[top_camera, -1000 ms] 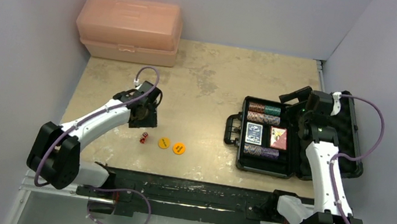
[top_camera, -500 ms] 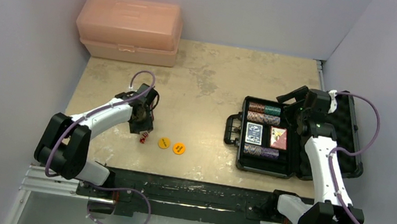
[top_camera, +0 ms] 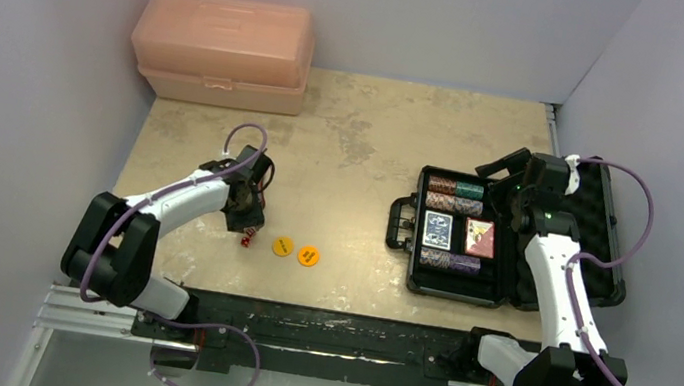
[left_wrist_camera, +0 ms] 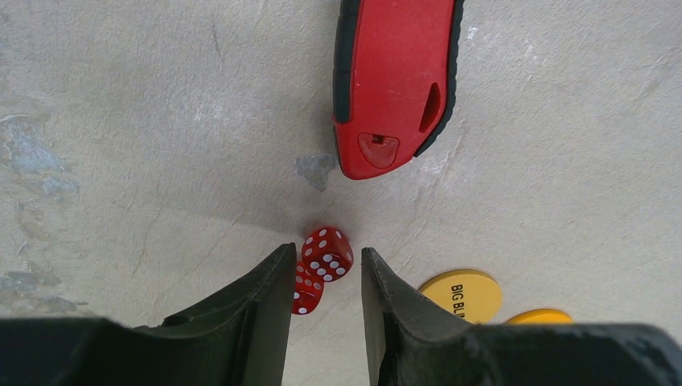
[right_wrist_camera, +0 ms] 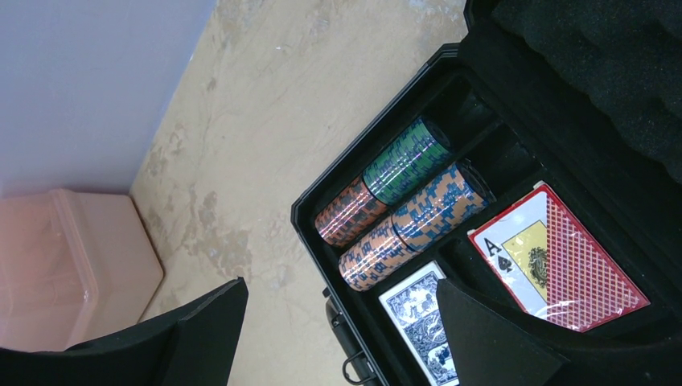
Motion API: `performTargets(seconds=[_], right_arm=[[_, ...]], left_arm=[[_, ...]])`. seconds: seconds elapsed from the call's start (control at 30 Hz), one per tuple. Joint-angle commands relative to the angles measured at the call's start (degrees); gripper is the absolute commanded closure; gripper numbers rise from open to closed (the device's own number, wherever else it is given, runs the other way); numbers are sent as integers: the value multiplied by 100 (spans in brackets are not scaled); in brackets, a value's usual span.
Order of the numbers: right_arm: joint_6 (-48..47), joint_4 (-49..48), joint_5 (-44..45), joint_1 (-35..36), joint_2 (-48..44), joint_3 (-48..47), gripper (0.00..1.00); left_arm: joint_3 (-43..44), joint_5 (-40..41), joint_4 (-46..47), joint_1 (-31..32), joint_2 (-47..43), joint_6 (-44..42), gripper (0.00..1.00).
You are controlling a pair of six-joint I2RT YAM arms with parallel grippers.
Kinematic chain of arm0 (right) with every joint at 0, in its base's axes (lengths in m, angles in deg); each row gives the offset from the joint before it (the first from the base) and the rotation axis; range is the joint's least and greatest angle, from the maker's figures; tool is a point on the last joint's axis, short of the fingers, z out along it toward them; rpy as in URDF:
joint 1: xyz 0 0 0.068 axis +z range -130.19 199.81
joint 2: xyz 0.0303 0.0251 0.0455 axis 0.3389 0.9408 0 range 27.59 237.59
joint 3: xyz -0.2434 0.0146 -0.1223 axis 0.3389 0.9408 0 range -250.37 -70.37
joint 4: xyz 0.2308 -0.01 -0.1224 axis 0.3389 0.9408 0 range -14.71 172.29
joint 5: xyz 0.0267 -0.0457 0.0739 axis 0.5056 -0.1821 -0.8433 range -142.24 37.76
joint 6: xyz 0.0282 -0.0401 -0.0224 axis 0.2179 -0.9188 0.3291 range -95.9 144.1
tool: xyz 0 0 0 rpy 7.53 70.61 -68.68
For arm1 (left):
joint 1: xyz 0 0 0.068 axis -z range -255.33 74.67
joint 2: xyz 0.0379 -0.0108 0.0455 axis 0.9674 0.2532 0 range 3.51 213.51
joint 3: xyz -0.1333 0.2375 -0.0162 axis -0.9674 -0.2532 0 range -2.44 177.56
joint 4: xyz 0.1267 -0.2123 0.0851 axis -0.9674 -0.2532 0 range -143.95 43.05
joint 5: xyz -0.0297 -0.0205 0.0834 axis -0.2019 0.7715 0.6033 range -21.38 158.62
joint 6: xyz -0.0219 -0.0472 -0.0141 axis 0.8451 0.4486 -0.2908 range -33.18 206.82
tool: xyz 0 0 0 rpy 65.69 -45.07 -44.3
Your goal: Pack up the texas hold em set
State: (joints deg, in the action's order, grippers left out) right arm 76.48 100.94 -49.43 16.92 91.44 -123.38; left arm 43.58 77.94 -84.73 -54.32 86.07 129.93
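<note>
Left arm has dropped and pulled in since a second ago, and its pincer has narrowed around the dice. Right arm has barely shifted.

Top view: left pincer (top_camera: 249, 228) is down at the bench (top_camera: 366, 136), right over the two red dice (top_camera: 249, 237). Two orange discs (top_camera: 282, 245) lie just beside the dice, toward the middle. The black case (top_camera: 455, 293) lies open on the right side of the bench, well apart from the dice. It holds chips (top_camera: 455, 188) in the far slots, a blue deck (top_camera: 438, 231) and a red deck (top_camera: 480, 237) mid-tray, and more chips nearer the arms. Its foam lid (top_camera: 605, 230) is laid back to the right. Right pincer (top_camera: 508, 171) hangs over the far end of the case. A peach box (top_camera: 222, 50) sits in the far left corner.

Left wrist view: both dice sit between the fingers (left_wrist_camera: 257, 305). One die touches one finger. A sliver of bench shows between the other die and the other finger, so the jaws are part-closed and not clamped. A red knife (left_wrist_camera: 394, 80) lies beyond the dice, apart from them. The nearer disc reads BIG BLIND.

Right wrist view: jaws are spread wide with nothing between them. Chips, blue deck and red deck are all seated in the case below.
</note>
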Motion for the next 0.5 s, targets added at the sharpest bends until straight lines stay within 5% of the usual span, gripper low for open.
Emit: performTargets(seconds=[0.0, 0.47], right_arm=[[-131, -121, -60, 26, -13, -130, 9], [-149, -123, -95, 34, -13, -123, 9]], left_arm=[[56, -117, 27, -54, 57, 221, 66], [98, -320, 112, -36, 114, 305, 68]])
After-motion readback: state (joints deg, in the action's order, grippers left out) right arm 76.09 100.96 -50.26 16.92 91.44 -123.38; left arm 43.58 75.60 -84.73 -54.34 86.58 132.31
